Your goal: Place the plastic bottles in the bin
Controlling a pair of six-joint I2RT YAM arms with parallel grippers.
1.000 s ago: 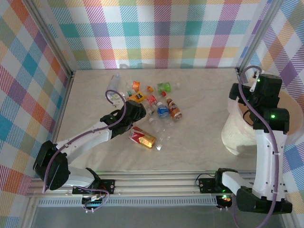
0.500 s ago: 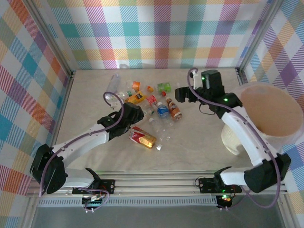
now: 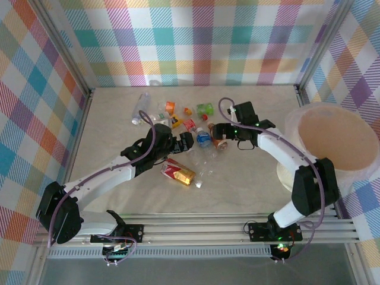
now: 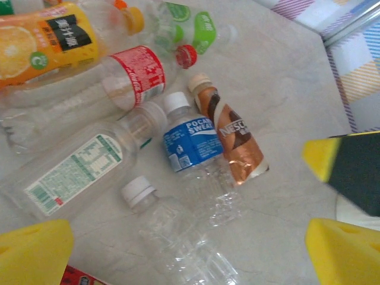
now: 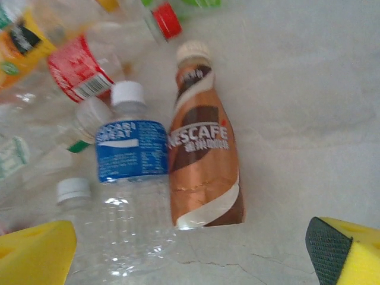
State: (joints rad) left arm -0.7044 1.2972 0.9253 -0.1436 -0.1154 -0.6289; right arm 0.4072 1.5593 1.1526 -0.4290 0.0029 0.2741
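**Brown coffee bottle next, and mind its blue neighbour**

My right hand (image 5: 190, 255) hangs over the heap of plastic bottles (image 3: 196, 133) with its fingers wide apart and nothing between them. The brown coffee bottle (image 5: 205, 160) lies flat on the surface (image 3: 249, 178) almost centred under it, cap pointing away from my wrist. I judge that one to be the pick.

The trouble is the blue-labelled bottle (image 5: 130, 151), lying alongside it and touching. If I come straight down and close, my left-side finger will likely push the blue one in too. So I would shift slightly toward the bare side, drop low, and squeeze across the brown body's wide lower part rather than the narrow neck.

My left hand (image 3: 185, 141) is just as wide apart and empty, hovering close by over the clear bottles, near enough that I would keep it out of the way.

The bin (image 3: 289, 169) stands well apart at the surface's right edge.
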